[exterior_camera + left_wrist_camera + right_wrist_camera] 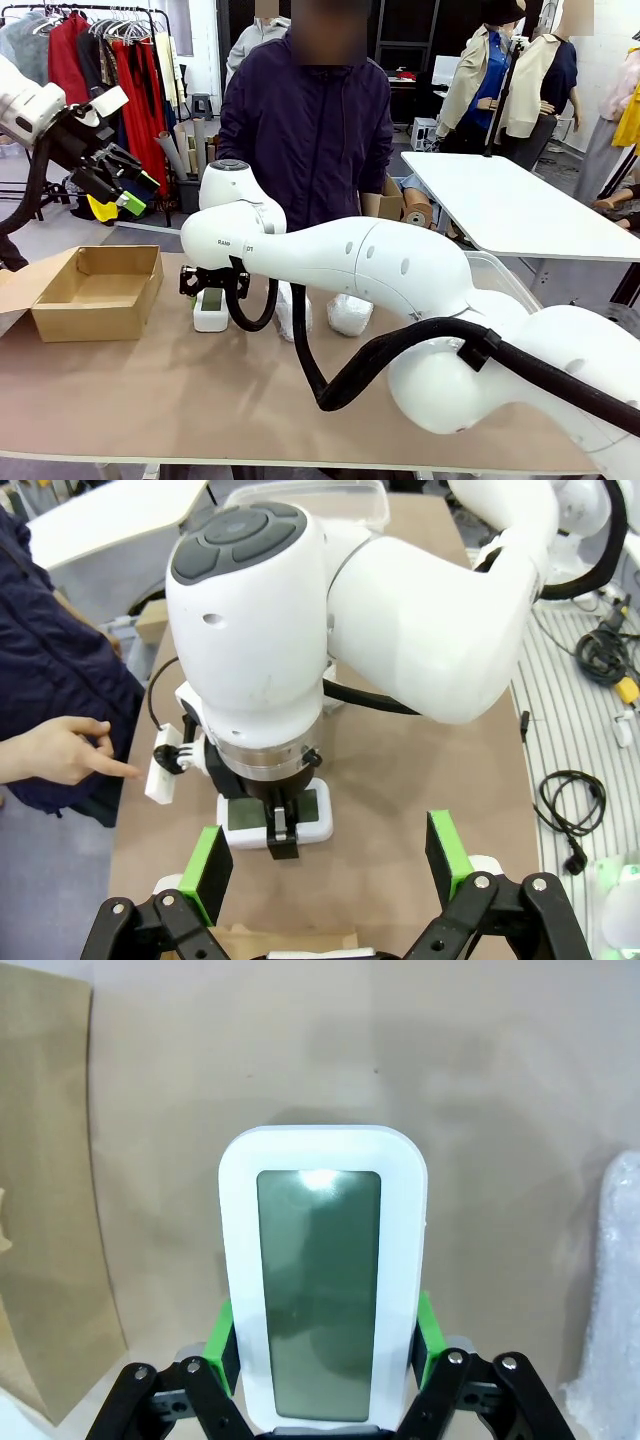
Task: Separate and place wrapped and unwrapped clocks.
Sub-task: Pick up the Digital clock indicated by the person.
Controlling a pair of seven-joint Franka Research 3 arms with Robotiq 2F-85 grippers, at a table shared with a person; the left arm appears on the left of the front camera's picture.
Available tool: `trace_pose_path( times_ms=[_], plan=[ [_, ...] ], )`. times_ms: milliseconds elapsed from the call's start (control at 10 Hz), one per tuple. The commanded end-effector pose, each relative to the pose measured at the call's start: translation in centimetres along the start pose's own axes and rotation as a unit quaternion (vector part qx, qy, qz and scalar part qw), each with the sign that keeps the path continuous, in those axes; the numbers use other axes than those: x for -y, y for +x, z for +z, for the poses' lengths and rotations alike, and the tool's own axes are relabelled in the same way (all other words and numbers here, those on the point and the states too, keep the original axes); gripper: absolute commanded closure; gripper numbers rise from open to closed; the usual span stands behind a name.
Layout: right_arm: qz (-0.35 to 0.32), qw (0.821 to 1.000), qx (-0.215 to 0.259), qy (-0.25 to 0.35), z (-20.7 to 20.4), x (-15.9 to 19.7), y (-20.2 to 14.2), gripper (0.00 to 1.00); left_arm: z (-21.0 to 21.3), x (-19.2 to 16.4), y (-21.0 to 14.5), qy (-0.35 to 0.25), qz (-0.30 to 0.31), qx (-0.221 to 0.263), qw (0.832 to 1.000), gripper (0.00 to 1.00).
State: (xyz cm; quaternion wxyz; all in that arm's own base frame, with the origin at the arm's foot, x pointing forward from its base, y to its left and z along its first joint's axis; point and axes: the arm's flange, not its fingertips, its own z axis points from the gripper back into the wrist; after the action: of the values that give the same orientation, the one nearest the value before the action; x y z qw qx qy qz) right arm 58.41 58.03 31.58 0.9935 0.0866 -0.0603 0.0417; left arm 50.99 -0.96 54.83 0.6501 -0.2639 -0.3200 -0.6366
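I read right jaws clamped on bare clock (322, 1280), lower end cropped; left jaws released. Right arm (380, 265) half-hides both wrapped bundles (350, 314).

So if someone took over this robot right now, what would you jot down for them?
The right gripper is shut on the bare digital clock, which lies on the table.
The left gripper is open, holds nothing, and is raised above the open cardboard box.
The two bubble-wrapped bundles lie on the table beside the clock.
The person's hand points toward the clock.
Done: clock gripped, nothing sorted yet.
Left: lift and place the clock, then place both bundles apart from it.
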Motion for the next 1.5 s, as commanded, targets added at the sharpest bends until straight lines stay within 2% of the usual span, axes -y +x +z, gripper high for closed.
trace_pose_path(
  times_ms=[0,100,300,700,900,1100,1200,1400],
  plan=[
    [0.011,1.000,-0.002,0.016,1.3,-3.6,4.6,0.96,0.1,0.0,0.0,0.001,-0.001,0.002,1.000,0.00],
    [0.019,1.000,0.000,0.019,2.8,-3.3,3.5,1.00,0.1,0.0,0.0,0.001,-0.001,0.002,1.000,0.00],
    [0.038,0.999,-0.003,0.039,7.0,-2.7,0.8,1.00,0.1,0.0,0.0,0.001,-0.001,0.002,1.000,0.00],
    [0.003,0.998,-0.003,0.069,15.8,-0.7,-4.4,1.00,0.1,0.0,0.0,0.001,-0.001,0.002,1.000,0.00],
    [-0.003,0.999,-0.025,0.047,19.6,0.3,-7.1,1.00,0.1,0.0,0.0,0.001,-0.001,0.002,1.000,0.00],
    [-0.009,0.998,-0.050,-0.026,21.9,2.9,-8.5,1.00,0.1,0.0,0.0,0.001,-0.001,0.002,1.000,0.00],
    [0.003,0.996,-0.085,-0.028,22.3,4.3,-8.8,1.00,0.1,0.0,0.0,0.001,-0.001,0.002,1.000,0.00],
    [0.041,0.996,-0.077,-0.029,25.2,7.3,-9.8,1.00,0.1,0.0,0.0,0.001,-0.001,0.002,1.000,0.00]
  ],
)
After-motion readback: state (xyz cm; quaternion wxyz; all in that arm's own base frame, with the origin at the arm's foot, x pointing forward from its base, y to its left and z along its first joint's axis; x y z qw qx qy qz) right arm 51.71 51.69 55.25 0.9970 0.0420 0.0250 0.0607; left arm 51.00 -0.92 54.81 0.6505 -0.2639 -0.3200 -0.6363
